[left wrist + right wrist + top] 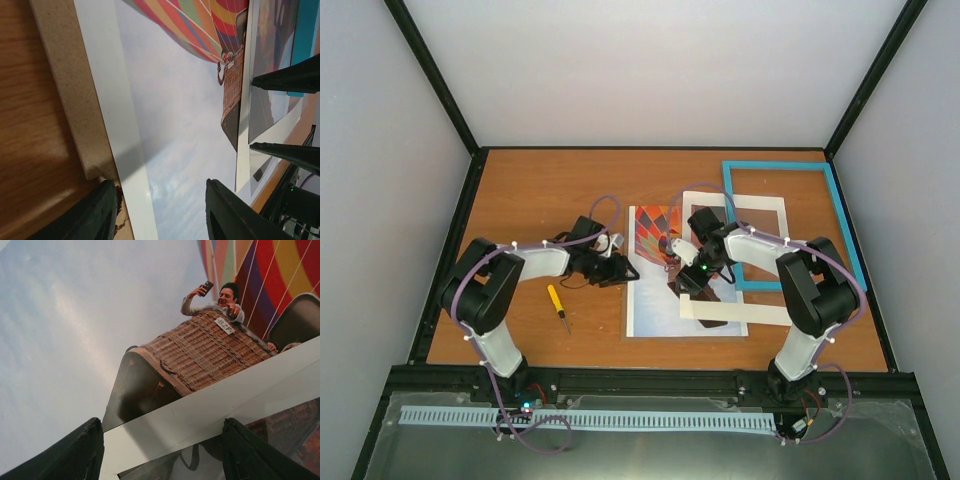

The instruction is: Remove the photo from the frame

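The photo [655, 300] is judged out of the frame [775, 166] — only the mat [740, 200] and a corner of the frame overlap it. Left gripper [160, 200] and right gripper [165, 440] are set half-open, empty; sliding clear is needed.

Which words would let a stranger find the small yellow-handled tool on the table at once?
Look at the brown wooden table, on its left half, between the left arm and the balloon photo. There a small tool lies flat on bare wood, touching nothing. It is the only slim, yellow-handled thing; its neighbours are large flat sheets.
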`<state>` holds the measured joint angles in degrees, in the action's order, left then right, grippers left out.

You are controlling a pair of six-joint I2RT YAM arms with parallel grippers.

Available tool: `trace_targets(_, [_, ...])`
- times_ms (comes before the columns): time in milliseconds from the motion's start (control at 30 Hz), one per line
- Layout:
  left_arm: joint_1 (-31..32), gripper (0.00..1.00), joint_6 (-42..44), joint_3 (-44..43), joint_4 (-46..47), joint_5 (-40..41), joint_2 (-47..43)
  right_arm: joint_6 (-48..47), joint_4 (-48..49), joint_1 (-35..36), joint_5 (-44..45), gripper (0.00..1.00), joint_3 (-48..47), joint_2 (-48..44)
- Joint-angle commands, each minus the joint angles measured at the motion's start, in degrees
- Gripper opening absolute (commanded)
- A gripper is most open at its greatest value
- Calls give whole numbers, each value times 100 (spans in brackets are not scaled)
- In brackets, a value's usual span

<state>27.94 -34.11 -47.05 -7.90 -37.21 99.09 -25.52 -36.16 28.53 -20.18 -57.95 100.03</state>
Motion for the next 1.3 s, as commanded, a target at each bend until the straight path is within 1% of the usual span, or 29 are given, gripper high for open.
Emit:
trace_targets(0, [206,49,-87,-234,173,-418,-333,12,-128,20,32,63,100,333])
trace_targets(433, [255,49,-63,-84,-82,75,-473,12,-146,24,23,63,74,391])
trace_targets(533, [270,49,37,-17,-310,6,-552,24,-151,29,16,63,78,387])
trace_targets(667, [369,50,168,408,-638,114,-1038,14,-146,26,19,63,96,392])
trace_targets(733, [384,52,170,683,-827,18,-1378,12,-148,29,2,63,86,410])
trace_targets(867, [535,53,70,1219,-908,-369,-2017,21,-159,38,-1,63,61,439])
trace_targets(933, [553,53,1,1347,-923,-398,-2211,25,-163,38,-3,63,52,424])
trace_targets(967, [553,53,-26,1363,-952,-282,-2271,28,-165,37,11,63,44,403])
trace_targets(1100, [554,55,-122,1164,-962,138,-2218,28,-298,30,142,63,-55,126])
trace_targets(1267, [554,54,-172,740,-814,262,-2011,-283,-789,-192,392,65,-38,-836])
